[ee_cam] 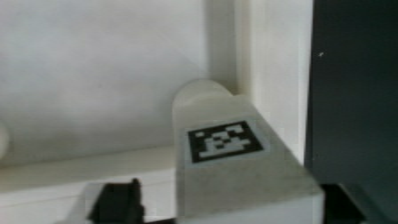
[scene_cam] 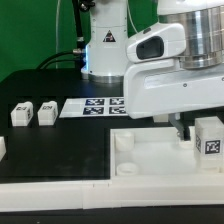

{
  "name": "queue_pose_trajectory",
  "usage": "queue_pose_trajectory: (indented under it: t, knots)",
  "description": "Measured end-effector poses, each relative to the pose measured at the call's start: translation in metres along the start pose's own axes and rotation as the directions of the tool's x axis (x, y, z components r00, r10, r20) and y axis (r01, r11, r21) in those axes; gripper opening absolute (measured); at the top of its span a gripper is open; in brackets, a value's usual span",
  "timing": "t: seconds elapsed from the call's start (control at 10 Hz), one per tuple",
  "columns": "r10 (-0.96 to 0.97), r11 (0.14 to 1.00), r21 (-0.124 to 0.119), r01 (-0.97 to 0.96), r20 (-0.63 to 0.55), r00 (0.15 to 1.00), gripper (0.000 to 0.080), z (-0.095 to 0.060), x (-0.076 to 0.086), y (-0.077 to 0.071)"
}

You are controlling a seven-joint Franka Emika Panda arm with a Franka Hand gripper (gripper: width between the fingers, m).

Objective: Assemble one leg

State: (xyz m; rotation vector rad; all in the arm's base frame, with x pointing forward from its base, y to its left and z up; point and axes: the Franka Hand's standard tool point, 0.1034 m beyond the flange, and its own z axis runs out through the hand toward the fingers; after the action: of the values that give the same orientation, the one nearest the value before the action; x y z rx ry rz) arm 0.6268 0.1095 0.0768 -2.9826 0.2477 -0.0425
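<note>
The arm fills the exterior view's right and hides much of the work beneath it, so a misalignment at the wrist would be hard to catch from that side. Below it the big white tray-like top lies on the black table. 2 round corner sockets show bare. The near corner on the exterior view's right is covered by the leg, which stands upright there just inside the raised rim.

In the wrist view the leg reaches into that corner with its tag facing the camera. The gripper brackets it, and 2 dark fingers show beside it. A pale sliver seems to lie between finger and leg, so I cannot tell whether the claw is pinching or only loosely around it.

That is the main risk: a slack hold could let the leg tilt or slip when it is pressed or turned. A foot sitting off the socket's centre could jam against the rim, and a sideways push might slide the top. The 2 spare legs near the marker board are well apart from all this.
</note>
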Motion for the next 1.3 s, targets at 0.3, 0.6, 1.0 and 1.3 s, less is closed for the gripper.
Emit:
queue_pose_trajectory:
  t: [0.3, 0.6, 1.0, 1.3]
  knots:
    - [0.332, 0.943, 0.001, -0.332, 0.001, 0.943, 0.0291, 0.0001, 0.0001, 0.0014]
    - [0.831, 0.555, 0.005, -0.832, 0.036, 0.555, 0.0291, 0.0002, -0.0006, 0.0025]
    - [0.951, 0.301, 0.005, -0.954, 0.080, 0.300, 0.0373, 0.0016, -0.0005, 0.0042]
    - [0.863, 0.501, 0.012, -0.865, 0.072, 0.500, 0.0623, 0.0040, -0.0048, 0.0000]
